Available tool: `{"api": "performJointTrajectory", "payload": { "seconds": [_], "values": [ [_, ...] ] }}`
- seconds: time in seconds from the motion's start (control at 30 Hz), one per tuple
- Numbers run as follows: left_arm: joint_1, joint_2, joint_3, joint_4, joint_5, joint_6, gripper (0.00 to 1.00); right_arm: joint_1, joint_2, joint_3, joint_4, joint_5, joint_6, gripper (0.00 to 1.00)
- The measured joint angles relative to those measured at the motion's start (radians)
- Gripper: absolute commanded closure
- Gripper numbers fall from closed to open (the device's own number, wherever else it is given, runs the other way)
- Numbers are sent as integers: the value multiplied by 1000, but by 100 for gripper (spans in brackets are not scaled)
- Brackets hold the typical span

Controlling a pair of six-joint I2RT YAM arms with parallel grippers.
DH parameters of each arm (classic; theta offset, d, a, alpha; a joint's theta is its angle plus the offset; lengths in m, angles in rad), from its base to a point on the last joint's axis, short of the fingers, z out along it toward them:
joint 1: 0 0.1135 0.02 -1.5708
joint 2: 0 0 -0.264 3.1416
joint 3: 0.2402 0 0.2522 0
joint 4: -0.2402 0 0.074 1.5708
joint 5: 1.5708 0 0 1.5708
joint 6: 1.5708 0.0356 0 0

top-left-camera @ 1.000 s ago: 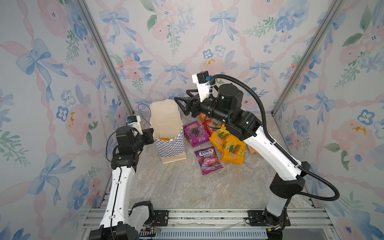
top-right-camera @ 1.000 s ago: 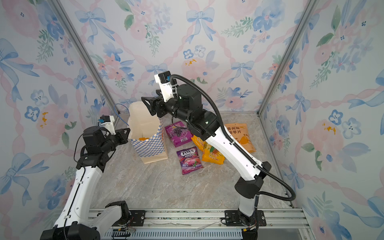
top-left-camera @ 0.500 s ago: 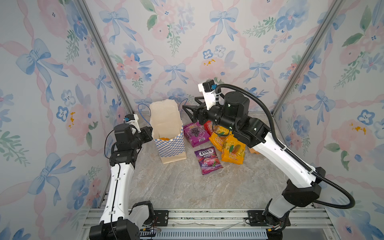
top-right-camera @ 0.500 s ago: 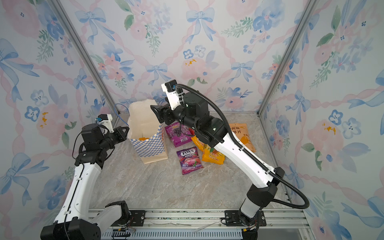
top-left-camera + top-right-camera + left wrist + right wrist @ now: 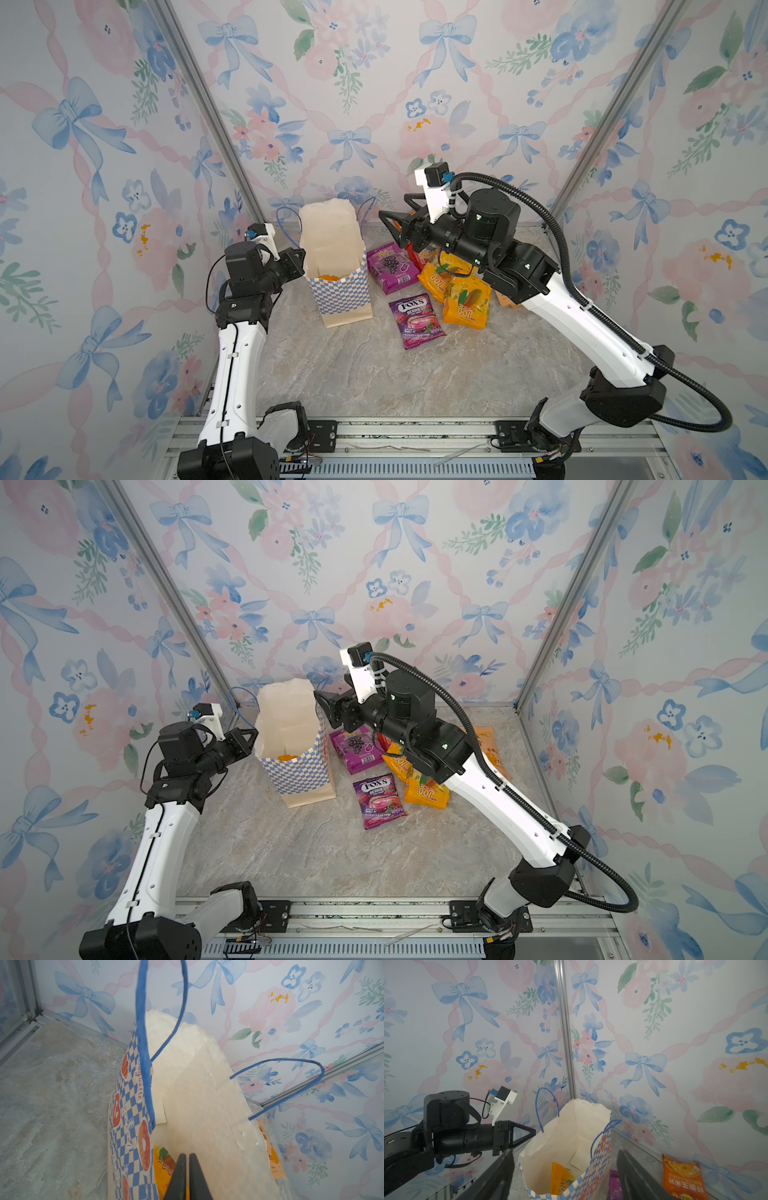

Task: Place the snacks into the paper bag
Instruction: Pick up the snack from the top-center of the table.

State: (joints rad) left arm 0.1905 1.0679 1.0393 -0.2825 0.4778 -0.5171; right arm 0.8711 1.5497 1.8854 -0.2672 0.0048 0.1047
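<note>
Right hand (image 5: 394,208): jaws wide apart, nothing between them. A second ago it stood over the mouth of the paper bag (image 5: 338,286). It has since drawn back and now hovers just beside the bag's right rim, above the snack pile.

Left hand (image 5: 297,255): stays at the bag's left rim, fingers all but together, and the left wrist view shows nothing between them. Cannot tell whether it touches the paper.

Bag: upright on the table (image 5: 374,374), mouth open. One yellow-orange packet (image 5: 560,1178) lies inside, as it did a second ago.

Still on the table:
- purple grape packet (image 5: 390,268), just right of the bag
- FOX'S berries packet (image 5: 415,320)
- yellow-orange gummy packets (image 5: 463,297)
- orange pouch with Chinese text (image 5: 683,1176)

Judgement: the drop is finished and the right arm is on its way back for another pick. Most of the task remains.
</note>
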Motion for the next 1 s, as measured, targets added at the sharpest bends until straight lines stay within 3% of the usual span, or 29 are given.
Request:
{"api": "performJointTrajectory", "payload": {
  "seconds": [0.1, 0.53, 0.77, 1.0],
  "values": [
    [0, 6, 3, -8, 3, -10, 78, -1, 0, -7, 3, 0, 4, 20],
    [0, 6, 5, -22, -3, -19, 71, -1, -8, -15, 13, 0, 11, 20],
    [0, 0, 30, -61, -69, -10, 61, -1, -9, -25, 19, 0, 18, 20],
    [0, -8, 43, -85, -127, 1, 59, -1, -9, -26, 26, 0, 22, 19]
  ]
}}
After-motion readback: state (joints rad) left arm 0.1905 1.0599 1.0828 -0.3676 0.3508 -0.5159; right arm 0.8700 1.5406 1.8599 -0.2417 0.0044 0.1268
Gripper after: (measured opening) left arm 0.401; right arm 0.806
